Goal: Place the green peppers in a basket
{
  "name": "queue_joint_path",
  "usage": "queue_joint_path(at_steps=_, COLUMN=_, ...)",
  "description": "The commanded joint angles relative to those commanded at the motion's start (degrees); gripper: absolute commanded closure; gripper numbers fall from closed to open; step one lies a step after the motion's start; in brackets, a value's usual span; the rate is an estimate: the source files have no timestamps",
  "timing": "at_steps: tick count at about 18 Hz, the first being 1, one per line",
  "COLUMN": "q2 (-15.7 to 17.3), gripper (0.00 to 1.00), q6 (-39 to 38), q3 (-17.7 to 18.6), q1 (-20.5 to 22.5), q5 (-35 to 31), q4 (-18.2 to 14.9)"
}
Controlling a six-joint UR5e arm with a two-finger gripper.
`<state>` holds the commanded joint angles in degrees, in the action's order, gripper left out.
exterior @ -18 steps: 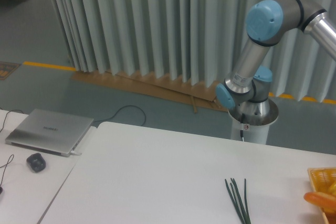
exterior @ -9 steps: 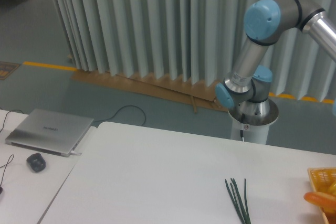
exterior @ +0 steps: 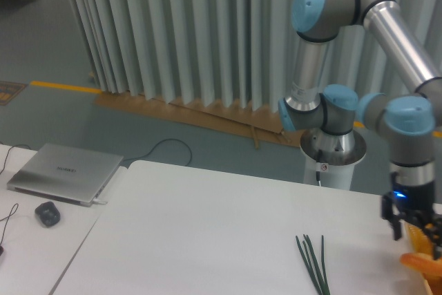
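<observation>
The broad white bench [exterior: 207, 233] fills the lower part of the view and serves as the landmark. Behind it hangs a pale pleated curtain [exterior: 193, 32]. The grey and light-blue jointed robot arm [exterior: 324, 39] rises from its round base behind the bench's far edge and folds down over the bench's right end. At the bench's left side, on a separate white surface, lies a closed silver laptop [exterior: 62, 170] with a small dark mouse [exterior: 47, 213] in front of it. At the bench's right edge only a corner of the yellow-orange lattice plastic basket [exterior: 414, 229] shows, with an orange rounded item [exterior: 418, 262] in it. On the bench near its front edge lies a bundle of thin dark-green scallion stalks [exterior: 314, 262].

The glossy green bell pepper is nowhere in view on or beside the bench; whether it sits off-frame or hidden by the arm cannot be told. As a judgement, such a pepper should be light, firm yet hollow, and smooth-skinned, so it may slip or dent; gripping across the blocky body between lobes seems safer than taking the stem.

The black end effector [exterior: 414, 220] hangs well above the bench's right end, just at the basket's corner. It is cut off and blurred, but its fingers are fully open, so it holds nothing.
</observation>
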<state>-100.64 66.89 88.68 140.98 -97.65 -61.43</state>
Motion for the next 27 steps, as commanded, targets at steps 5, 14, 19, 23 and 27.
queue_joint_path(at_steps=5, q2=1.7, gripper=0.00, q6=-12.3, q3=1.8, q1=-4.8, q5=0.1, q4=0.3)
queue_joint_path(at_steps=14, q2=4.6, gripper=0.00, q6=4.0, q3=1.8, q1=-8.2, q5=0.6, q4=-10.3)
queue_joint_path(at_steps=19, q2=6.1, gripper=0.00, q6=6.0, q3=0.7, q1=-8.4, q5=3.1, q4=-18.0)
queue_joint_path(at_steps=23, q2=10.4, gripper=0.00, q6=5.8, q3=2.4, q1=-9.4, q5=2.6, q4=-23.1)
queue_joint_path(at_steps=27, q2=12.4, gripper=0.00, q6=4.0, q3=4.1, q1=-10.5, q5=2.3, q4=-24.7)
